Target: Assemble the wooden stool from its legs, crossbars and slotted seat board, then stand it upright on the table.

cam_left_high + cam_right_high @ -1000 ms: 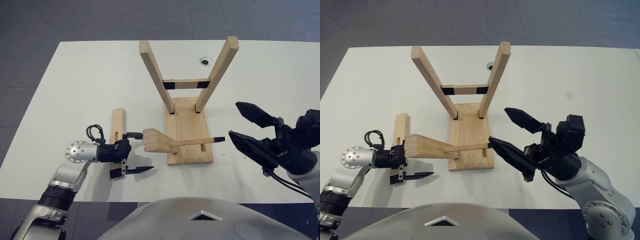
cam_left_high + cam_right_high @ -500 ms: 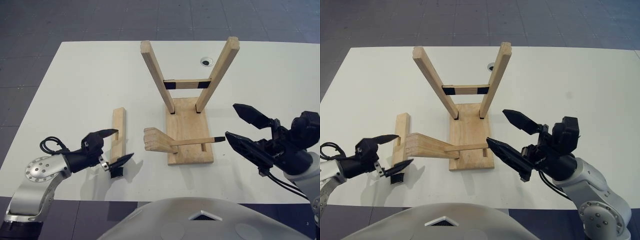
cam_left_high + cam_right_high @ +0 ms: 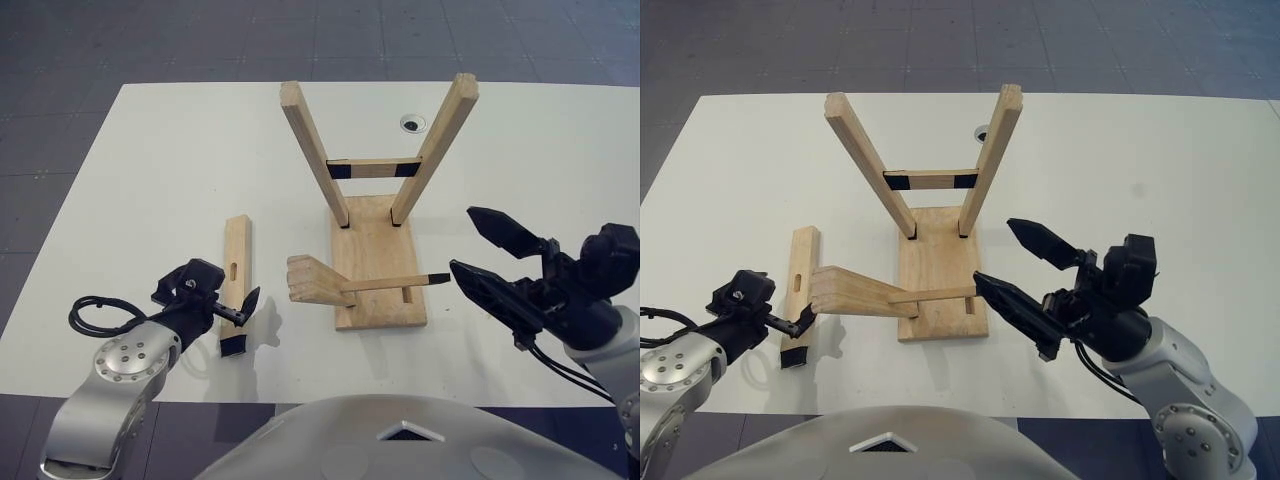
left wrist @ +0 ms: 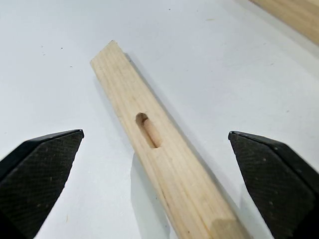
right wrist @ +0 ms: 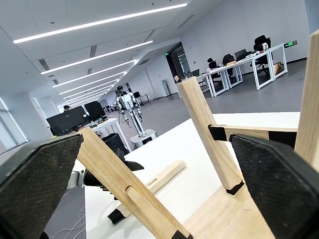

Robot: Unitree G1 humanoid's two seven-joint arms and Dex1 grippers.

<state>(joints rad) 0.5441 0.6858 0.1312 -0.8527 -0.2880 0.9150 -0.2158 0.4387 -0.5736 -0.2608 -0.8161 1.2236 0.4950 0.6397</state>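
Left claw (image 4: 155, 133) spread astride loose leg (image 4: 122, 83).

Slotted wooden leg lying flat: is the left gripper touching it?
Apart. Left wrist view shows bare white table between the slotted wooden leg and both open fingers of the left gripper.

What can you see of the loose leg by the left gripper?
The loose leg is a pale wooden bar with an oblong slot in its upper face and a black near end. It lies flat on the white table, left of the seat board and apart from it. The open left gripper straddles it without touching.
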